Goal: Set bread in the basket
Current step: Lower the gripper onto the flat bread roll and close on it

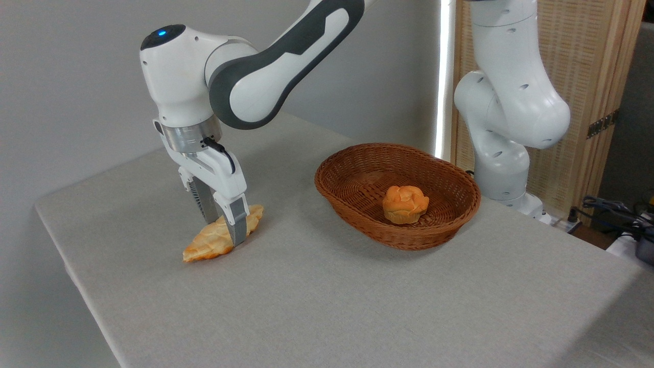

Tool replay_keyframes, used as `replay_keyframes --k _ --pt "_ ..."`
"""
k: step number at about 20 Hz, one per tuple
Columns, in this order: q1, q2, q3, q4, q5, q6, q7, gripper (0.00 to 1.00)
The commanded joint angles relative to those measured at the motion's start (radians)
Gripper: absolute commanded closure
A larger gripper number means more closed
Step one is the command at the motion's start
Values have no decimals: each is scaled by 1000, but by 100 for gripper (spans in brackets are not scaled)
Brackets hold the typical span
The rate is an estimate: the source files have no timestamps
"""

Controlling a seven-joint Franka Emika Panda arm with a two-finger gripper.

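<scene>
Two fingers (236, 225): spread, straddling the pastry's middle — not yet pinching.
Gripper (225, 225): white two-finger Panda gripper, down at the table.
Bread (212, 241): long golden braided pastry, flat on the grey cloth-covered table (357, 296).
Basket (397, 193): oval brown woven wicker, at three o'clock, well apart; holds a small round orange bun (405, 203).
Risk: flat pastry may slip or crush — shallow grip.

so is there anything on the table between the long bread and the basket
No. In the camera view the stretch of grey table between the bread and the basket is bare. The gripper straddles the bread itself.
</scene>
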Motion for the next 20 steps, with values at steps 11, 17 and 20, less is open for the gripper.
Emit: replay_keyframes --k 11,17,20 --pt "-18 8 3 10 24 -16 -3 57" --pt "-19 3 3 10 26 -39 -1 57" --pt "-19 3 3 12 24 -39 -1 57"
